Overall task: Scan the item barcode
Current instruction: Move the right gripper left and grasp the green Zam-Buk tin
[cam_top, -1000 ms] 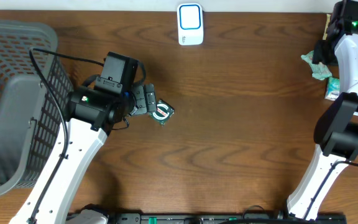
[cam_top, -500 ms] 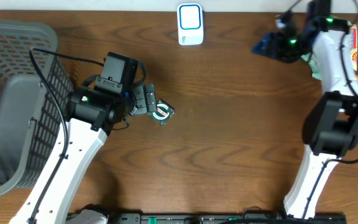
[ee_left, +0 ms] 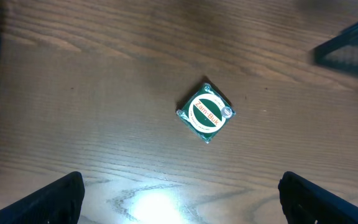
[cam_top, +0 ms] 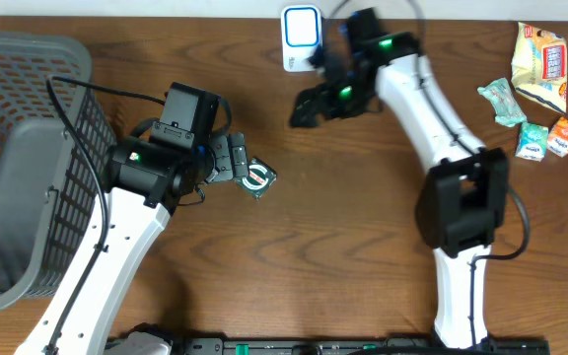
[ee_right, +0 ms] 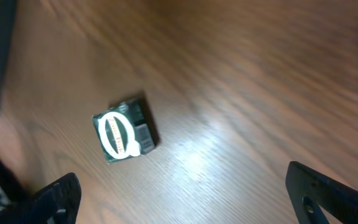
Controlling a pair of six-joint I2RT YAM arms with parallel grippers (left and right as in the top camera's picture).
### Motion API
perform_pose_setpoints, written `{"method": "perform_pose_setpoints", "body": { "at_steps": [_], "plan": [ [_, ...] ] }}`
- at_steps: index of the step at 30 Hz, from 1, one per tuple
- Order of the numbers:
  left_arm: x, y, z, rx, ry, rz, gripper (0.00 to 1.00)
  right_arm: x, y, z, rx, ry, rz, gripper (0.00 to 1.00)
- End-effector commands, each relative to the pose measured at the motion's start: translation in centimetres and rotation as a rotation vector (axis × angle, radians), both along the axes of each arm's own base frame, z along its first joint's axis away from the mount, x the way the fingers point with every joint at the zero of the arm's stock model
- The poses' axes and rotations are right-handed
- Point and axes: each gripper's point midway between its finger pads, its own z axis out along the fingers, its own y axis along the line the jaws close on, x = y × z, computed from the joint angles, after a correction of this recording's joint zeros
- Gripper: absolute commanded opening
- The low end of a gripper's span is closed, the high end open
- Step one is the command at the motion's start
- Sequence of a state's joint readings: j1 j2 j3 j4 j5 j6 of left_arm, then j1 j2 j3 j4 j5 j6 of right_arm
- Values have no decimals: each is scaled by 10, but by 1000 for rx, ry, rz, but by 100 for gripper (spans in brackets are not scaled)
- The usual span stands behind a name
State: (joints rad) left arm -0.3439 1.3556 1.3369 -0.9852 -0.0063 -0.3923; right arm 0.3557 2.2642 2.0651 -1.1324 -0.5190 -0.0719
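- Overhead view showed the small green packet (cam_top: 257, 178) lying flat on the bare table (cam_top: 363, 247), left of centre, with neither arm holding it.
- The left gripper (cam_top: 233, 160) hovered just left of the packet, its jaws spread wide and empty. I judged it was waiting there while the right gripper moved in to take the packet and carry it to the reader.
- The white scanner (cam_top: 302, 37) stood at the far edge, about mid-table and well apart from the packet. The packet would have to travel before any barcode could be read.
- The right gripper (cam_top: 307, 106) hung just nearer than the scanner and pointed left toward the packet. Its fingers were also wide, with nothing between them.
- A grey basket (cam_top: 28, 148) sat at the far left and loose snack packets (cam_top: 535, 69) lay at the far right. These were probably the drop-off and the supply.
- Left wrist view added what the overhead view could not. The packet (ee_left: 206, 112) lay face up with a round green-and-white label, turned corner-on, ahead of the fingers rather than between them.
- Right wrist view, blurred, caught the packet (ee_right: 125, 137) from the opposite side, with a paler patch beside the label that was too smeared to read.
- No view showed a barcode, so I could not tell which face carried it.
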Motion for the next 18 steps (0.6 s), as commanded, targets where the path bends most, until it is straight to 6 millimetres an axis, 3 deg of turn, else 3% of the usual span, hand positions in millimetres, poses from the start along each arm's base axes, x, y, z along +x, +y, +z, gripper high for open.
{"method": "perform_pose_setpoints", "body": {
  "at_steps": [1, 5, 11, 15, 18],
  "plan": [
    [2, 1, 6, 5, -20, 1, 98, -9, 20, -11, -74, -41, 61, 99],
    [2, 1, 6, 5, -20, 1, 98, -20, 49, -9, -69, -56, 78, 99],
    [2, 1, 6, 5, -20, 1, 98, -33, 72, -11, -63, -8, 21, 99],
    [2, 1, 6, 5, -20, 1, 98, -43, 75, -20, -88, 43, -26, 99],
    [2, 1, 6, 5, -20, 1, 98, -45, 61, -39, -187, 97, -170, 99]
  ]
}}
